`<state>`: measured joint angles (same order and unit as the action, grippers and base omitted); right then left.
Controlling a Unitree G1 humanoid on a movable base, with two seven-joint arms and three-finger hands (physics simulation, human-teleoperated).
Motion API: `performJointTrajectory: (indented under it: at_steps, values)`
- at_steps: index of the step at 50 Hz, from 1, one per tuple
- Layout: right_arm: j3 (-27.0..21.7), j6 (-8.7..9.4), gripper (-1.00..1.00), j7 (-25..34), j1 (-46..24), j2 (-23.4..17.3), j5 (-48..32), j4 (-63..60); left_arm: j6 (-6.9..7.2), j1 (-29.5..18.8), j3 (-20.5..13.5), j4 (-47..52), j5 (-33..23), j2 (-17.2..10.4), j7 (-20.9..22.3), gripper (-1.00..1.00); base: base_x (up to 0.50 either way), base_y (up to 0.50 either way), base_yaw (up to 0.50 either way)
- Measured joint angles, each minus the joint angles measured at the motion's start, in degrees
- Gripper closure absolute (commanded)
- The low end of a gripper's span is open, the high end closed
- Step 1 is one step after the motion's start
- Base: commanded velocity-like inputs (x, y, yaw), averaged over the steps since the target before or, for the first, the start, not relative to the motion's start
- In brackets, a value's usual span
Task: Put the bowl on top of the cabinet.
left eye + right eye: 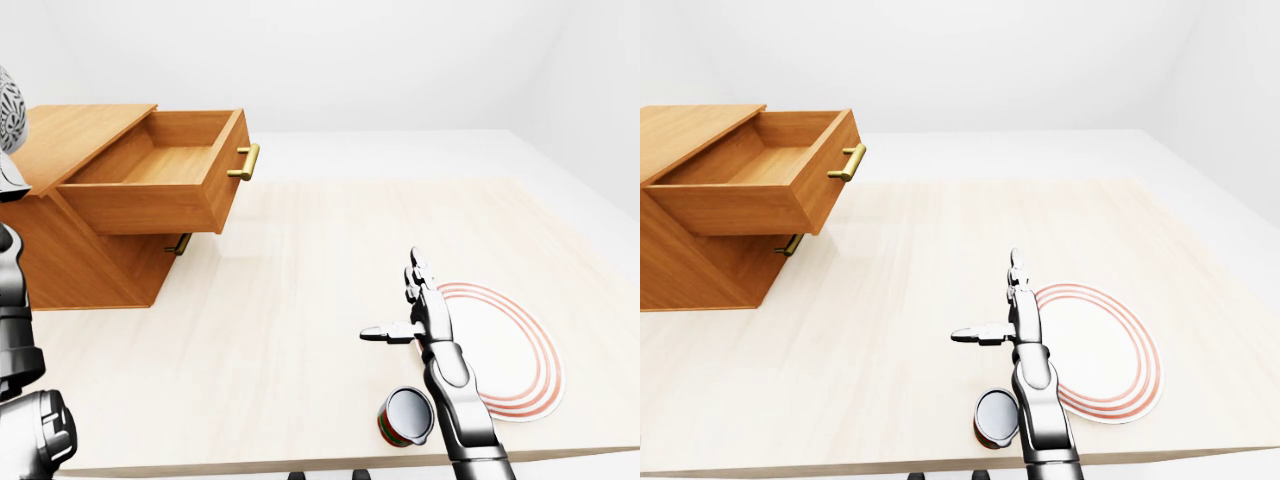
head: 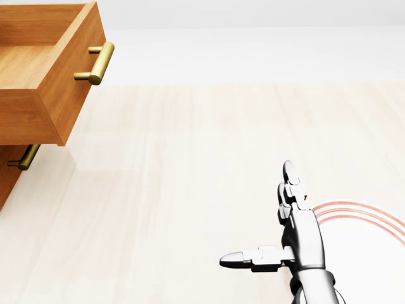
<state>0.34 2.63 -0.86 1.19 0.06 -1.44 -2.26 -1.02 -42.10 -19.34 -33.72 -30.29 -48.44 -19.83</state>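
**We see our open hand by the plate, and a patterned thing high at the left**

The bowl (image 1: 10, 110) may be the gray, dotted thing at the top left edge of the left-eye view. Only a small part of it shows, so we cannot be sure it is the bowl. It sits up high, above our left arm (image 1: 25, 400), and just left of the cabinet's top.

The cabinet (image 1: 685, 265) is made of orange-brown wood and stands on the left part of the table (image 1: 290, 300). Its top drawer (image 1: 165, 175) is pulled out, and we can look down into it. The drawer has a gold handle (image 2: 98, 63). A second gold handle (image 1: 180, 244) shows under it, on the lower drawer, which is pushed in.

Our right hand (image 1: 415, 310) reaches up from the bottom of the views, over the table. Its fingers (image 2: 288, 183) are straight and spread, and the thumb (image 2: 243, 259) sticks out to the left. It holds nothing.

Just right of that hand lies a white plate (image 1: 515, 350) with red rings round its rim. It lies flat on the table. The hand's arm hides a bit of the plate's left side.

Near the bottom edge of the table, just left of the arm, a small can (image 1: 406, 416) stands upright. It has red and green on it, and its shiny top faces up.

We cannot see our left hand's fingers, so we cannot tell how they are.
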Motion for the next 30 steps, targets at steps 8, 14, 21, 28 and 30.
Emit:
performJointTrajectory:
  at_steps: [8,14,21,28,30]
  values:
    - [-0.02,-0.03,-1.0,-0.01,-0.01,-0.01,-0.01,-0.05,-4.01,-2.88,2.86,-15.42,-0.24,-0.95,-9.47,0.99,0.0,0.0,0.0]
    - [0.05,-0.13,-1.0,-0.06,0.01,0.01,-0.12,-0.07,-3.97,-5.77,5.05,-21.0,-2.56,-0.72,-10.17,0.98,0.0,0.0,0.0]
    - [0.09,-0.33,-1.0,-0.05,-0.12,0.0,-0.22,0.19,-3.97,-7.74,6.49,-23.45,-4.53,-1.36,-10.17,0.98,0.0,0.0,0.0]
    - [0.08,-0.59,-1.0,-0.04,-0.26,0.0,-0.28,0.51,-3.97,-9.72,7.49,-26.01,-5.57,-1.68,-10.17,0.98,0.0,0.0,0.0]
    - [0.08,-0.65,-1.0,-0.04,-0.32,0.0,-0.3,0.63,-3.97,-10.11,7.68,-26.47,-5.79,-1.75,-10.17,0.98,0.0,0.0,0.0]
